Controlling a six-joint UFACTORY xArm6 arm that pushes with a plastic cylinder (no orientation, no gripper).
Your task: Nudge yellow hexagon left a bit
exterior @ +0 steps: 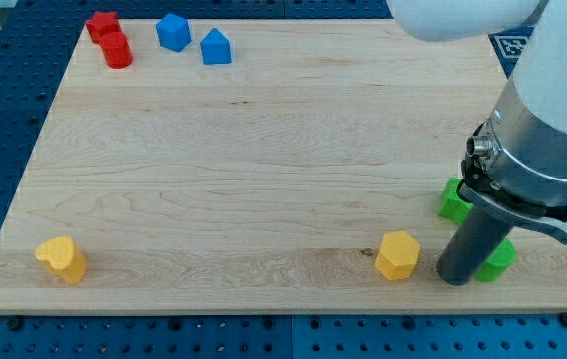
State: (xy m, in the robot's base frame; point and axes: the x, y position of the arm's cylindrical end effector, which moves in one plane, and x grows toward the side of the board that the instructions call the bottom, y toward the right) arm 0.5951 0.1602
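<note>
The yellow hexagon (398,256) lies near the view's bottom edge of the wooden board (263,150), right of centre. My tip (455,278) stands on the board just to the hexagon's right, a small gap apart from it. The dark rod rises from the tip up to the arm's grey body at the view's right.
A green block (453,201) sits above the tip and another green block (500,261) just to its right, both partly hidden by the rod. A yellow block (62,259) lies at bottom left. Two red blocks (110,39) and two blue blocks (195,39) sit at top left.
</note>
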